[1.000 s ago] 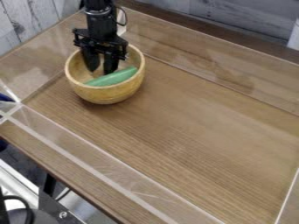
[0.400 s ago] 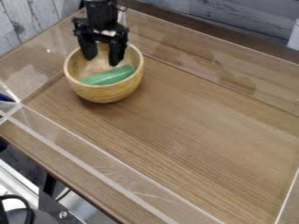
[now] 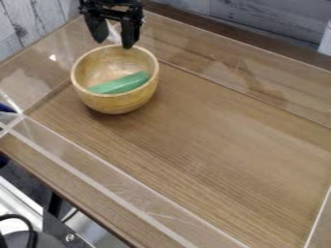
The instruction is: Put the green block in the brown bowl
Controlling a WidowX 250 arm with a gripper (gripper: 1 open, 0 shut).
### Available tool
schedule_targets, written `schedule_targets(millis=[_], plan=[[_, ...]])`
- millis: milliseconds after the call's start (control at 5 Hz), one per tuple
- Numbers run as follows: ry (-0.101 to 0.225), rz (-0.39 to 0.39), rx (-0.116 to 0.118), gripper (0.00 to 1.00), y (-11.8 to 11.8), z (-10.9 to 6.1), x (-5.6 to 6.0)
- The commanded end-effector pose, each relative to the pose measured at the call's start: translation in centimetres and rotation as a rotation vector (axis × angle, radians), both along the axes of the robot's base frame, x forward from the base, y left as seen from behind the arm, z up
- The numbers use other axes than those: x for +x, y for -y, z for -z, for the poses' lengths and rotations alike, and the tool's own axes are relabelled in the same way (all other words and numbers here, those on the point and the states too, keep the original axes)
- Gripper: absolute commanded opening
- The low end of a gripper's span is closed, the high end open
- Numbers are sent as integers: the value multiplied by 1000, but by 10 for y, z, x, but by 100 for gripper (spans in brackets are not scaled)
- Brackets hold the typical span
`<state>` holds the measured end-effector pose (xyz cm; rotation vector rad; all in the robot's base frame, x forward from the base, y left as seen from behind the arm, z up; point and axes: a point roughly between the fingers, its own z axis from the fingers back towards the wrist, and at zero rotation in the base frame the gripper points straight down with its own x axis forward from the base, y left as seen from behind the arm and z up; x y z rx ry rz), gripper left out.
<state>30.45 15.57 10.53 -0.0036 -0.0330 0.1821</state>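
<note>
The green block (image 3: 119,83) lies flat inside the brown bowl (image 3: 114,97), which stands on the wooden table at the left. My gripper (image 3: 112,35) hangs above the bowl's far rim, pointing down. Its two black fingers are spread apart with nothing between them, and it is clear of both bowl and block.
The wooden table (image 3: 207,136) is ringed by low clear plastic walls (image 3: 77,160). A grey plank wall (image 3: 33,24) stands behind at the left. Cables and metal frame parts (image 3: 52,228) show below the table's front edge.
The gripper has risen out of the bowl, leaving the green block lying inside. Its fingers spread wider as it lifted.
</note>
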Motion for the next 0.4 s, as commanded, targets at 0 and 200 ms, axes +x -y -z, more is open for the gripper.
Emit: schedule_targets(millis=[0,200], plan=[[89,6,56,100,-5,-27,10],[74,2,62,100,-9,-18,11]])
